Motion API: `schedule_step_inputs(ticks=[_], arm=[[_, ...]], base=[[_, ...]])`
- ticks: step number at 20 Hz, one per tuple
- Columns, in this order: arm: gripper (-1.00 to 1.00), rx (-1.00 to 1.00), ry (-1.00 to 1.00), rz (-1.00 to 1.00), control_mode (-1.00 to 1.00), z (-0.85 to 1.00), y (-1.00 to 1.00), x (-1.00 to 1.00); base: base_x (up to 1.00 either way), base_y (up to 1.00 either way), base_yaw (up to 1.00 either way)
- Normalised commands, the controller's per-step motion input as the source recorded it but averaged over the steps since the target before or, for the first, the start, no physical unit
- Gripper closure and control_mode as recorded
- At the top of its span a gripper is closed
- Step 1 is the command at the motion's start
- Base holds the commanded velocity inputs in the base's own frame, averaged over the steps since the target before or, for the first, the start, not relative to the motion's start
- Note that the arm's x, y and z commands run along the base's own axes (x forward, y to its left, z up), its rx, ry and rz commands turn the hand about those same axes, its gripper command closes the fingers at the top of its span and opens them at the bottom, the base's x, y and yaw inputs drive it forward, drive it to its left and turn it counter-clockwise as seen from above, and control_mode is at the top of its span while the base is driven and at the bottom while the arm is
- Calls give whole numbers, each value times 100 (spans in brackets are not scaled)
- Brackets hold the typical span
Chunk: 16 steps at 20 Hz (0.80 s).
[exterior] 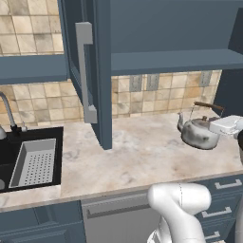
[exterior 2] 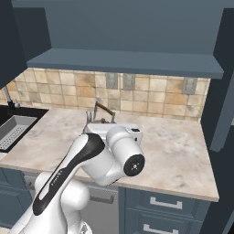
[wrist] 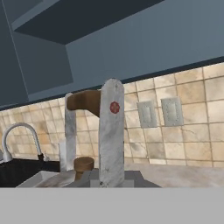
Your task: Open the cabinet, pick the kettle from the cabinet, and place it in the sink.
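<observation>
You have a shiny metal kettle [exterior: 198,133] with a mottled, scuffed silver skin and a brown wood-like grip on its handle. The cabinet [exterior: 102,71] is matt blue-grey paint, its bar handle [exterior: 84,71] dull grey metal. The counter [exterior: 147,152] reads as smooth, veined pale marble. The wall tiles [exterior 2: 151,93] are blotchy beige ceramic. The sink [exterior: 14,147] is matt black, with a perforated grey metal tray [exterior: 34,162] and a polished tap [wrist: 19,140].

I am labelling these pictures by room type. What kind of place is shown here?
A kitchen, rendered rather than real. It has a black sink with a curved tap, a marble-look counter below a tiled wall, and an open blue-grey cabinet. A silver kettle is there too.
</observation>
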Motion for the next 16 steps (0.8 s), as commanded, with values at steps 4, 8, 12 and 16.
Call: schedule_step_inputs(ticks=[4,8,12,16], arm=[[100,0,0,0,100,0,0,0],[100,0,0,0,100,0,0,0],[100,0,0,0,100,0,0,0],[100,0,0,0,100,0,0,0]], base=[[-7,0,0],[-39,2,-6],[-65,2,0],[-61,2,0]])
